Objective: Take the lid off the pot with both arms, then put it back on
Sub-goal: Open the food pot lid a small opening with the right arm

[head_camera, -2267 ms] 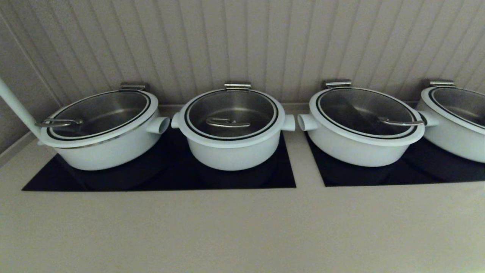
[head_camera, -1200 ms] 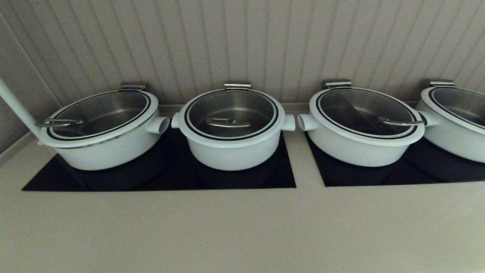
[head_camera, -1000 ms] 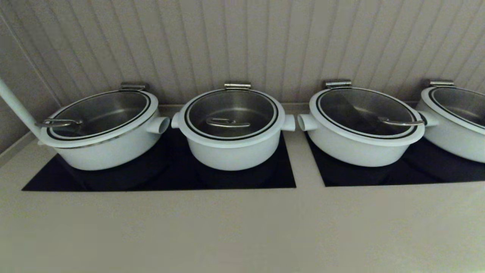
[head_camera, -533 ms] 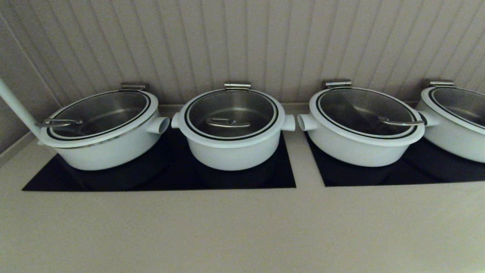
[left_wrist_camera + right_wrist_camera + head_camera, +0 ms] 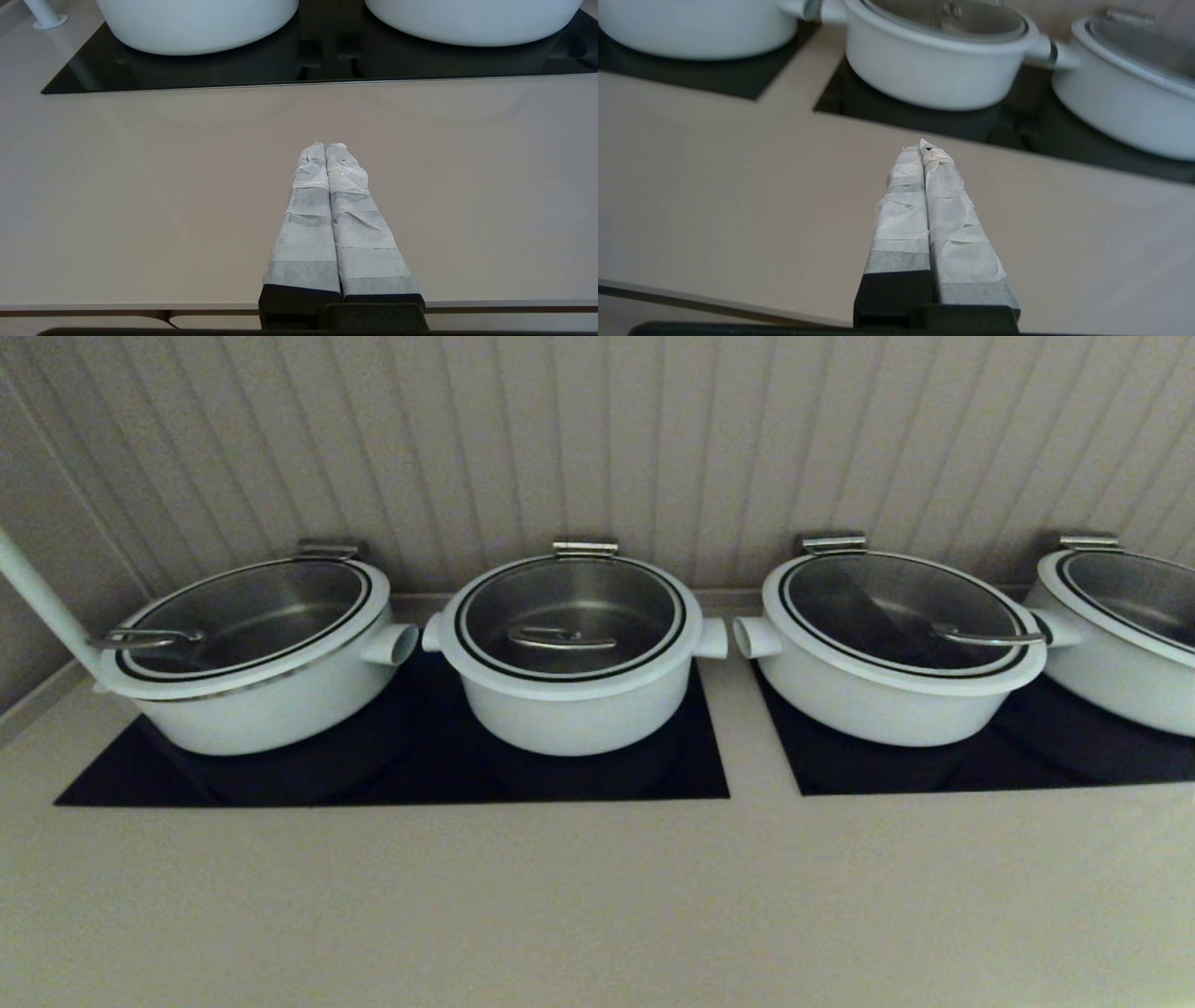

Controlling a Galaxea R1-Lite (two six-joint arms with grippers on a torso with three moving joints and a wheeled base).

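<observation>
A ribbed beige wall panel backs a beige tabletop (image 5: 597, 896) with 2 black glass cooktop panels (image 5: 392, 775) set flush into it. 4 white pots stand in a row on the panels. The target, the smallest and deepest round white pot (image 5: 569, 709) with 2 stubby tube handles, is second from the robot's left. Its round glass lid (image 5: 569, 616) with white rim and black ring is seated on the pot, with the curved steel handle (image 5: 560, 637) at its centre. The wider white pots (image 5: 252, 700) on either side carry lids with handles near the rim.

Neither arm appears in the head view. The left tool (image 5: 325, 147) is over the bare tabletop, near its front edge, with its wrapped fingers pressed together and holding nothing. The right tool (image 5: 923, 149) is likewise closed and empty, well short of the pots. Judgement: the lift has not begun; both tools must open and approach the lid.
</observation>
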